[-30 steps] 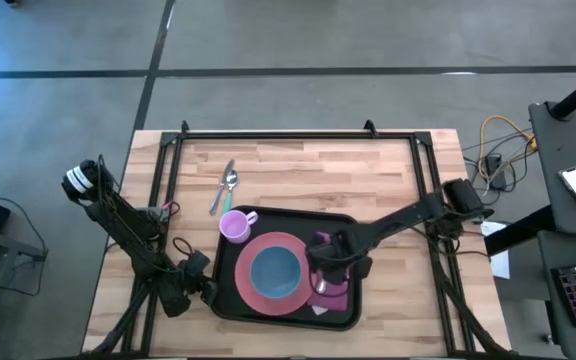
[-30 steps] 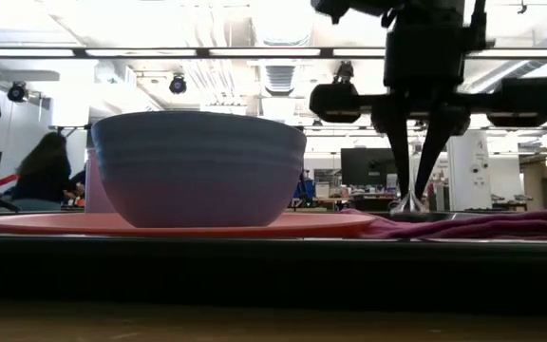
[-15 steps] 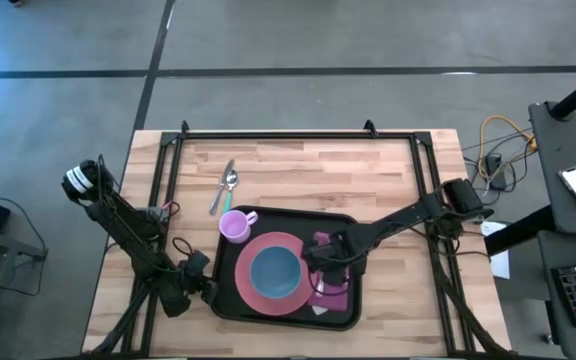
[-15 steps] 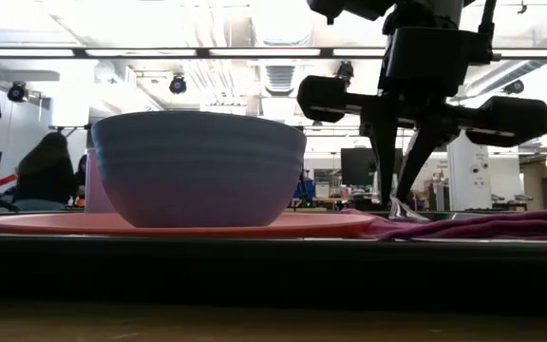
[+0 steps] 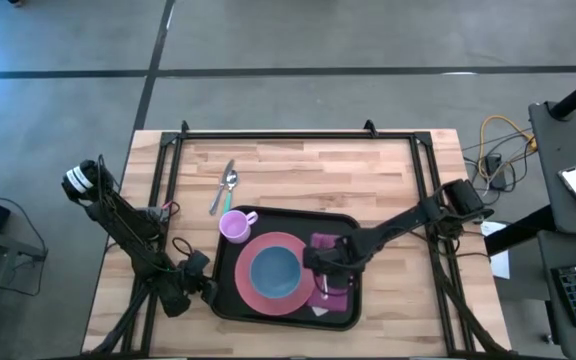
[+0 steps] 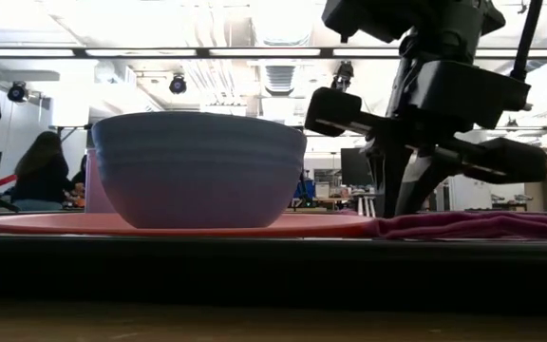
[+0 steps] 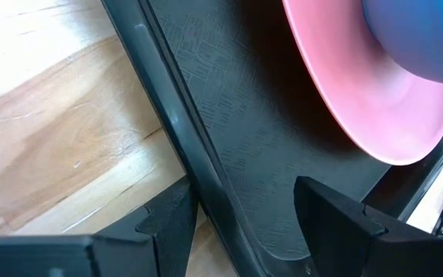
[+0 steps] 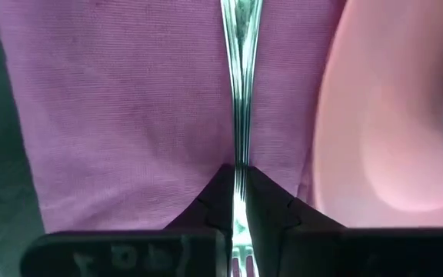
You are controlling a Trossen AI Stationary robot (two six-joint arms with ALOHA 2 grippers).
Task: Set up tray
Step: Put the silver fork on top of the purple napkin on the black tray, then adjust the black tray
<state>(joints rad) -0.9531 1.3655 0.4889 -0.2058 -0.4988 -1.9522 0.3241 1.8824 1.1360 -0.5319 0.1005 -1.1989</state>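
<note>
The black tray (image 5: 346, 226) holds a pink plate (image 5: 242, 292) with a blue bowl (image 5: 273, 270) on it. A purple napkin (image 8: 129, 115) lies flat on the tray beside the plate. My right gripper (image 8: 239, 201) is low over the napkin, shut on a silver fork (image 8: 239, 85). My left gripper (image 7: 244, 223) is open at the tray's near left corner (image 5: 214, 296). One finger is outside the rim and one over the tray floor; whether either touches the tray I cannot tell. My right gripper pinches the fork's neck (image 8: 240, 181) between its two fingertips, just behind the tines (image 8: 241, 265). The fingers come steeply from above. The handle runs on from them along the napkin, parallel to the plate's edge. Whether the handle rests on the cloth I cannot tell.
A pink cup (image 5: 234, 225) stands at the tray's far left corner. A spoon and a knife (image 5: 225, 186) lie on the bare wood beyond it. Black frame rails (image 5: 298, 133) run along the table's far, left and right sides.
My right gripper has sunk toward the napkin and tilted over sideways, staying shut on the fork. The fork has come down with it, from hanging above the cloth to lying close along it.
</note>
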